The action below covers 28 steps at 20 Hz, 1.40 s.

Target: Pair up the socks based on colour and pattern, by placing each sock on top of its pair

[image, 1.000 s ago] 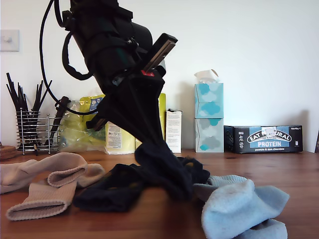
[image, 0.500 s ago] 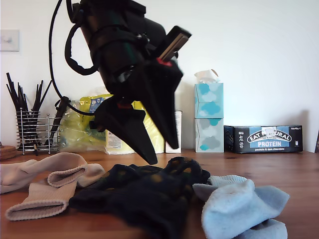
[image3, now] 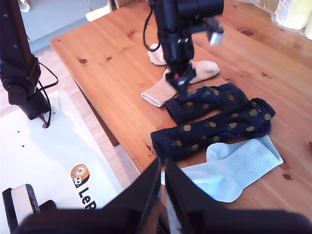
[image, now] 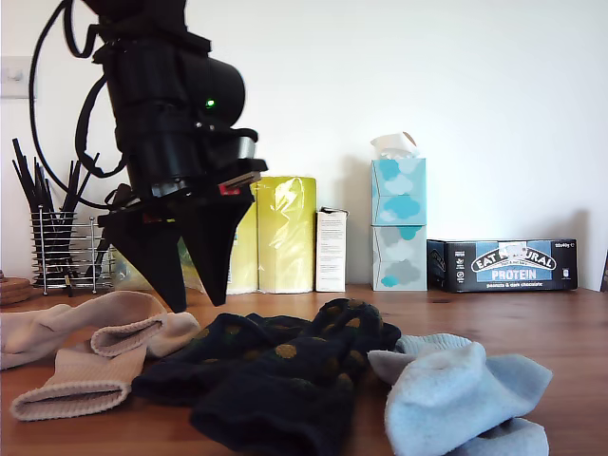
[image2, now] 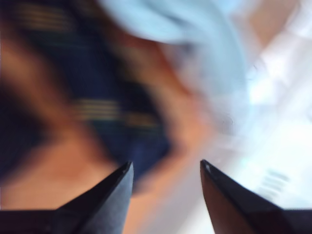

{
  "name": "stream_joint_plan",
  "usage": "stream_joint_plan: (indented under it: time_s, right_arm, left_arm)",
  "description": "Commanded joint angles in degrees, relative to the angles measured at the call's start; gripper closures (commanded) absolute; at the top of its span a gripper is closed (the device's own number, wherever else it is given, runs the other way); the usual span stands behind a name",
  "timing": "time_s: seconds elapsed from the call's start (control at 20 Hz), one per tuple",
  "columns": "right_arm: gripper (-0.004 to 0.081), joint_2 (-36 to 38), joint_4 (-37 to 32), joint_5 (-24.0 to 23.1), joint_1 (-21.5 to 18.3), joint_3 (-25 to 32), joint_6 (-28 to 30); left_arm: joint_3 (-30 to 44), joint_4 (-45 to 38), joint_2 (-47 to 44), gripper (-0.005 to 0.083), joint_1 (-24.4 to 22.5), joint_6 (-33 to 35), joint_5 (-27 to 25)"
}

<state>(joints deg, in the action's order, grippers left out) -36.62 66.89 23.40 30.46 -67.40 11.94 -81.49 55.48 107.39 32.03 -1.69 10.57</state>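
Note:
Two dark navy spotted socks (image: pixel 275 380) lie on the table; in the second wrist view they are one (image3: pixel 214 95) beside another (image3: pixel 209 131). Two beige socks (image: pixel 85 375) lie towards the exterior view's left, with light blue socks (image: pixel 456 389) towards its right. My first gripper (image: pixel 195 302) hangs open and holds nothing, just above where beige and navy socks meet (image3: pixel 178 80). Its blurred wrist view shows parted fingers (image2: pixel 165 168) over navy and pale blue cloth. My second gripper (image3: pixel 162 187) is high above the table's edge, jaws together, empty.
Along the back wall stand a wire holder of black sticks (image: pixel 62 242), yellow packets (image: pixel 280 233), a small white carton (image: pixel 331 249), stacked tissue boxes (image: pixel 397 223) and a dark snack box (image: pixel 502 264). Beyond the table edge (image3: pixel 105 122) lie a white mat (image3: pixel 58 161) and an arm base (image3: pixel 19 63).
My first gripper opened and let the navy sock drop beside the other navy sock. It then rose and swung towards the exterior view's left.

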Motion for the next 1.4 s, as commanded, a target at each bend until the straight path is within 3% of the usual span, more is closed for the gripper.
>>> stream_joint_plan:
  time_s: [0.0, 0.1, 0.3, 0.85, 0.95, 1.1, 1.15, 1.35]
  right_arm:
    - [0.0782, -0.76, -0.44, -0.02, -0.09, -0.11, 0.33]
    - [0.0782, -1.38, -0.46, -0.02, -0.09, -0.13, 0.52]
    - [0.0782, -3.15, -1.03, 0.0, -0.09, -0.11, 1.01]
    - [0.0782, -4.83, -0.57, 0.04, -0.09, -0.11, 1.36]
    - [0.0782, -4.85, -0.04, 0.02, -0.09, -0.13, 1.36]
    - [0.0782, -4.85, 0.07, 0.04, -0.09, -0.13, 1.36]
    - [0.0782, -4.85, 0.04, 0.04, -0.09, -0.11, 1.38]
    - [0.0782, -4.85, 0.15, 0.02, -0.09, -0.11, 1.38]
  left_arm:
    - [0.66, -1.73, 0.31, 0.0363, -0.04, 0.15, -0.17]
    - [0.66, -2.95, 1.07, 0.0356, -1.01, 0.17, 0.2]
    - [0.68, -3.1, 3.91, 0.0237, -2.43, 0.17, 0.15]
    - [0.7, -4.52, 10.12, 0.0246, -2.99, 0.15, 0.96]
    - [0.7, -4.46, 10.51, 0.0352, -2.89, 0.15, 1.03]
    - [0.68, -5.03, 10.45, 0.074, -2.78, 0.31, 1.01]
    - [0.66, -4.98, 10.32, 0.0787, -2.78, 0.72, 1.01]
    - [-2.14, -2.62, 9.77, 0.0795, -2.84, 1.77, 1.01]
